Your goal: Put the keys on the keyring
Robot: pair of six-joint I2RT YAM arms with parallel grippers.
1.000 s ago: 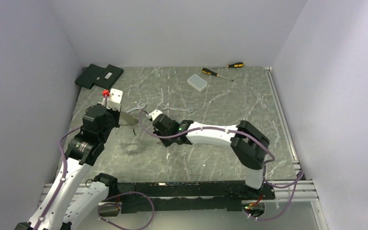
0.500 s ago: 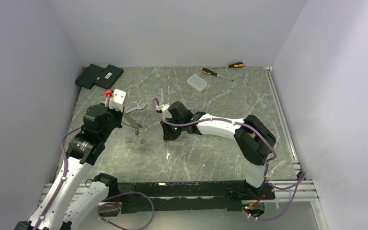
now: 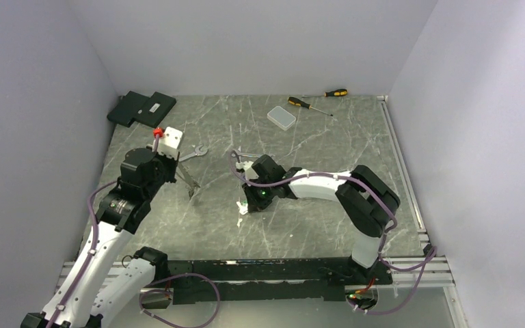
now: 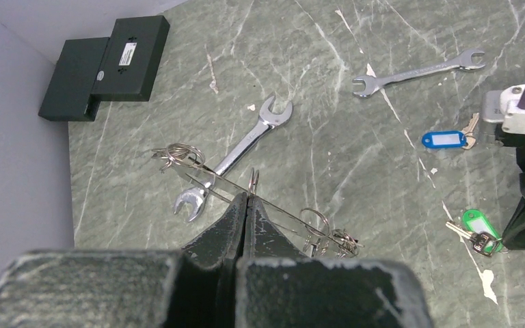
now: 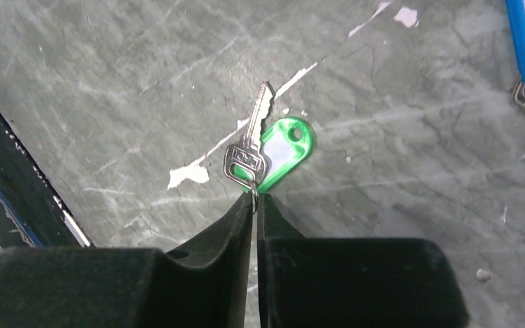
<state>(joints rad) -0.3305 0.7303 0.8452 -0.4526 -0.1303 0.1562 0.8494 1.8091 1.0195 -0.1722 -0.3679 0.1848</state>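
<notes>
Left tool (image 4: 246, 198) is clamped on the keyring (image 4: 287, 217); right tool (image 5: 254, 198) has opened slightly at the green-tagged key (image 5: 249, 156) (around its small ring); the blue-tagged key (image 4: 444, 139) lies on the counter (image 4: 328, 102)

Pale lilac walls (image 3: 246, 41) enclose a green marble tabletop (image 3: 342, 143).

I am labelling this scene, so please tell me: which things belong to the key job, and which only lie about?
Job: keyring in the left tool; green-tagged key at the right tool; blue-tagged key.
Lying about: large spanner, small spanner, two screwdrivers, clear box, black boxes.
</notes>
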